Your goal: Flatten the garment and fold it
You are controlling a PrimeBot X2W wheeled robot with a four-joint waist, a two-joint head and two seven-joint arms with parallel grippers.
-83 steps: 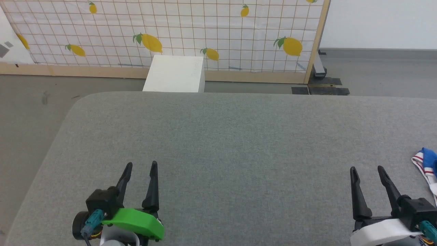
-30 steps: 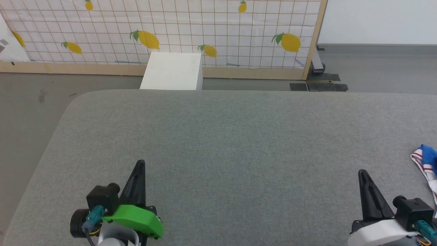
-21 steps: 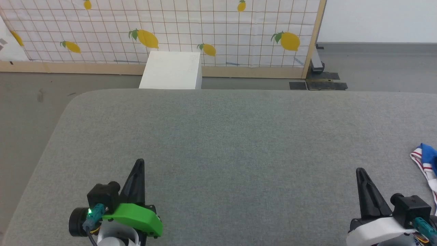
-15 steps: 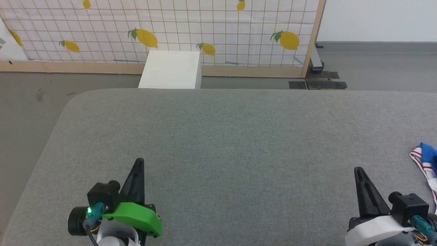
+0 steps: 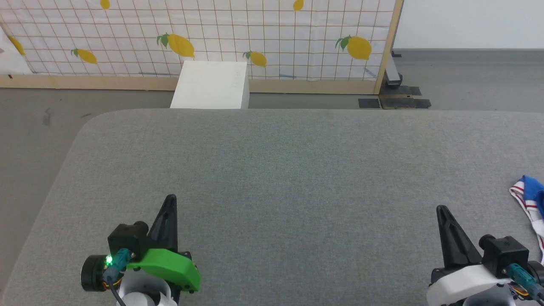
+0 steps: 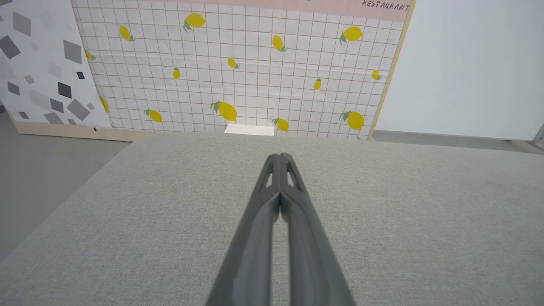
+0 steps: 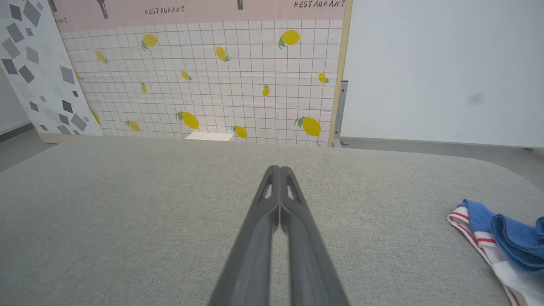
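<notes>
While both arms are reaching in over the near edge of a grey fabric-covered worktop (image 5: pixel 297 170), the garment (image 5: pixel 531 197) is lying crumpled at the worktop's right edge, partly cut off by the picture. Its blue cloth is bunching on top of a white band with thin red stripes. The visible part is stretching from far to near along that right edge; which way the whole jersey is pointing cannot be told. The left gripper (image 5: pixel 169 203) is sitting near the near-left corner, its two dark fingers pressing together and grasping nothing. The right gripper (image 5: pixel 442 210) is sitting toward the near-right corner, beside the garment but apart from it, likewise clenched and empty. Both are pointing at the far edge, beyond which a white box (image 5: pixel 210 85) and a lemon-print screen (image 5: pixel 255 38) are standing on the floor.
</notes>
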